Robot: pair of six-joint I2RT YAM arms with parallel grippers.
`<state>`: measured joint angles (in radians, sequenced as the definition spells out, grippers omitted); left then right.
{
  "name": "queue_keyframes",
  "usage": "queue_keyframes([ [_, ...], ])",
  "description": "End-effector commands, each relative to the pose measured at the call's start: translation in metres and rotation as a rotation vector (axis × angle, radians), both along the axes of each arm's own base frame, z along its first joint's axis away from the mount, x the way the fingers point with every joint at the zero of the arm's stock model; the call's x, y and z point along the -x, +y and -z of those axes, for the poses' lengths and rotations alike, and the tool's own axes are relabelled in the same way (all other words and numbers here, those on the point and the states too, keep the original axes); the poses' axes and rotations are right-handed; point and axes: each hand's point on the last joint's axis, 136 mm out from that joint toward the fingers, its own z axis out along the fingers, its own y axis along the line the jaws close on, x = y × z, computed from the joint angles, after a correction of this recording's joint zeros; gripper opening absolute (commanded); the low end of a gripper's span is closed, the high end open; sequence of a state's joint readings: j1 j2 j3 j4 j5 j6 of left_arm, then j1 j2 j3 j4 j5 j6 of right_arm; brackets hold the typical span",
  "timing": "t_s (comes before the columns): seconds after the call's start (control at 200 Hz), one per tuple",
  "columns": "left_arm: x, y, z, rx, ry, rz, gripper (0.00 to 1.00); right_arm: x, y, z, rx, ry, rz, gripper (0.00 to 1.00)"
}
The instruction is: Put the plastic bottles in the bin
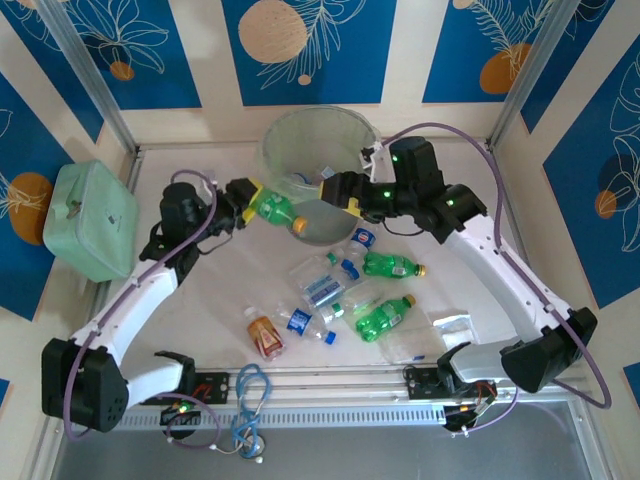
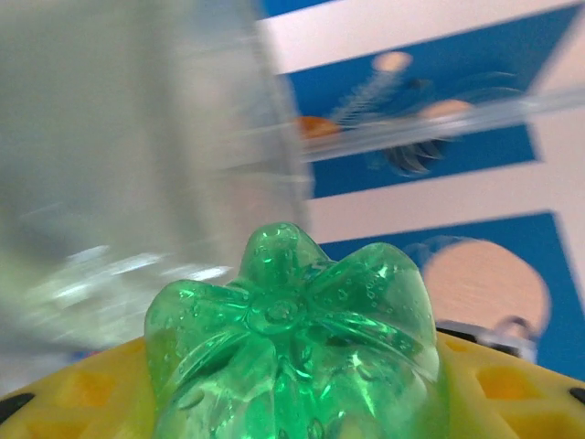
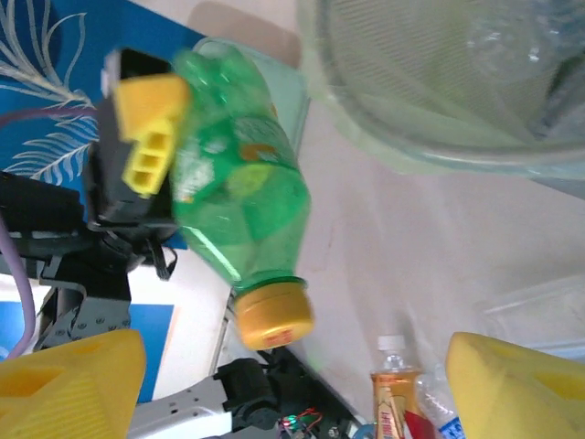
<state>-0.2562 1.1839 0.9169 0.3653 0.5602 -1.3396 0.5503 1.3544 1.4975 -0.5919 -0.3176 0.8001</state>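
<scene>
My left gripper (image 1: 260, 203) is shut on a green bottle (image 1: 281, 212) with a yellow cap and holds it in the air just left of the bin's (image 1: 318, 150) front wall. The left wrist view looks onto this bottle's ribbed base (image 2: 292, 338) between the yellow fingers (image 2: 64, 398), with the bin's wall (image 2: 137, 165) close behind. My right gripper (image 1: 345, 195) stands open at the bin's front rim, nothing between its fingers (image 3: 64, 384). Its camera faces the held bottle (image 3: 239, 192). On the table lie two green bottles (image 1: 392, 265) (image 1: 385, 315), clear ones (image 1: 322, 290) and an amber one (image 1: 265, 335).
A mint-green case (image 1: 90, 218) sits at the left edge. Flat clear plastic lies to the right of the loose bottles. A blue cable loop (image 1: 250, 400) hangs at the near rail between the arm bases.
</scene>
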Motion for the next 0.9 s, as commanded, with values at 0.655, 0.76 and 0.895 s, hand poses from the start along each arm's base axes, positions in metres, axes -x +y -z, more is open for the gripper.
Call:
queue_keyframes([
  [0.655,0.049,-0.069,-0.149,0.284,-0.528,0.424,0.50,0.002,0.040,-0.116,-0.383,-0.079,-0.196,0.96],
  [0.76,0.046,-0.070,-0.148,0.286,-0.524,0.420,0.49,0.002,0.042,-0.118,-0.381,-0.087,-0.206,0.94],
  [0.895,0.044,-0.072,-0.148,0.286,-0.526,0.430,0.48,0.003,0.044,-0.113,-0.358,-0.075,-0.205,0.88],
])
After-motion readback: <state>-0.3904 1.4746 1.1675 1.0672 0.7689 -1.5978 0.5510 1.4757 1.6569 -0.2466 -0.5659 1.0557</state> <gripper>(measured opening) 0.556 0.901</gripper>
